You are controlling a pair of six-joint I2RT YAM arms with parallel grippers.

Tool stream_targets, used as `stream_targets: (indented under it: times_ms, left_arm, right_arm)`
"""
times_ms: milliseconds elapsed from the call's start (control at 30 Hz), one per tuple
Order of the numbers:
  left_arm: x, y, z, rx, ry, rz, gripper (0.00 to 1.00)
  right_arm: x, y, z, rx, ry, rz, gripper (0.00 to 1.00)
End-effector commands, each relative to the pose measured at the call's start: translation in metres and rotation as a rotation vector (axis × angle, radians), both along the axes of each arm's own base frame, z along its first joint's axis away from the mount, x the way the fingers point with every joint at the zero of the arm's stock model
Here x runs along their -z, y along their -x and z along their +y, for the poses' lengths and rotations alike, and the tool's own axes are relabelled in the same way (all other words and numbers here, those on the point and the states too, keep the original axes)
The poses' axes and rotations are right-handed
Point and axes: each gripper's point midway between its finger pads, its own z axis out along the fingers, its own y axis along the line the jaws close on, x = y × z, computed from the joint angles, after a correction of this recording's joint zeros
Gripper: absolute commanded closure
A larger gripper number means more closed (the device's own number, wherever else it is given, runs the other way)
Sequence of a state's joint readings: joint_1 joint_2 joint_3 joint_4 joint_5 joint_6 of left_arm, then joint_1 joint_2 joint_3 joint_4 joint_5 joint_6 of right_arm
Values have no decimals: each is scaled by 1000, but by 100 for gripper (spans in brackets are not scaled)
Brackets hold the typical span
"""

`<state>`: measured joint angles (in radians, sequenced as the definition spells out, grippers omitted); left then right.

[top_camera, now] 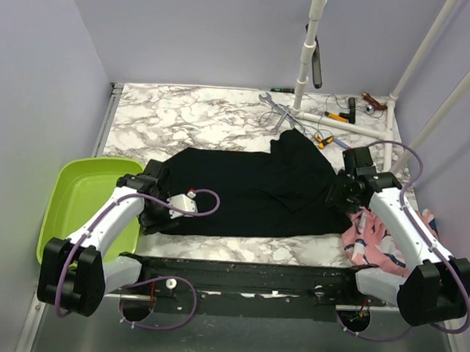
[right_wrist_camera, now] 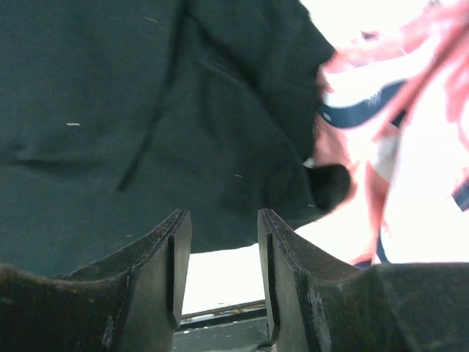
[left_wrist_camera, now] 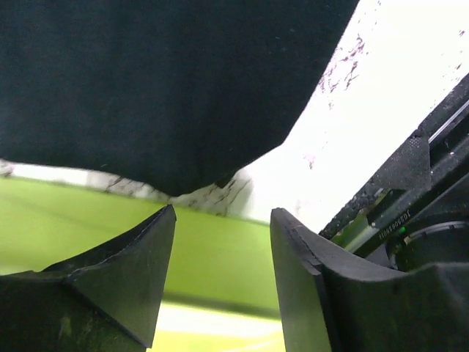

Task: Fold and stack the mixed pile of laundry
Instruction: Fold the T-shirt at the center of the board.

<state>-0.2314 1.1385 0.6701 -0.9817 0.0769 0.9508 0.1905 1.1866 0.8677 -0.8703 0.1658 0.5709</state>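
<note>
Top external view showed you the black garment (top_camera: pixel 250 189) spread mid-table, the pink garment (top_camera: pixel 365 246) bunched at near right. Your left claw (left_wrist_camera: pixel 223 213) and right claw (right_wrist_camera: pixel 223 214) stood open and empty (one at each side edge). Closing carelessly, the right might have snagged pink cloth too.

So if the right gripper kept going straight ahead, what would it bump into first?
Probably the black garment. The right gripper is open and points at its edge, with only bare table between, though depth is unclear.
</note>
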Motion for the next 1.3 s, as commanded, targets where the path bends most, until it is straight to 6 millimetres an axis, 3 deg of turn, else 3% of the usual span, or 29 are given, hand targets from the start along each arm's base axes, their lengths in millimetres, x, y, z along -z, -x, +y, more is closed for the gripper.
stream_targets:
  times_ms: [0,133,267,467,567,633,767,833,1000,1067,1200,1267]
  left_arm:
    - [-44,-25,-19,8,97,-54,42]
    - [-90,-96,-38,-158,199,-238,36]
    - [-111,-167,-37,-381,269,-270,35]
    - [-93,-242,-21,-499,223,-279,36]
    - [-79,-271,-13,-525,195,-255,36]
    - [-67,-281,-11,-541,183,-208,36]
    - [-49,-296,-13,-546,185,-173,36]
    - [-48,-297,-25,-519,235,-138,36]
    - [-27,-291,-48,-467,226,-70,35]
    - [-21,-291,-50,-459,202,-65,36]
    - [-19,-290,-47,-467,175,-59,40]
    - [-18,-285,-48,-463,145,-29,39]
  right_arm:
    - [-57,-56,33,-158,-129,-218,52]
    - [-98,-134,46,-242,-103,-413,51]
    - [-96,-210,52,-286,-42,-570,50]
    - [-70,-283,94,-380,-107,-700,48]
    - [-46,-309,110,-400,-96,-688,44]
    - [-30,-318,120,-415,-97,-656,37]
    - [-7,-323,140,-445,-118,-622,36]
    - [4,-323,147,-458,-121,-604,36]
    - [35,-325,139,-411,-60,-512,38]
    - [41,-324,135,-408,-38,-498,47]
    - [45,-322,136,-427,-41,-484,76]
    - [43,-319,138,-435,-51,-478,85]
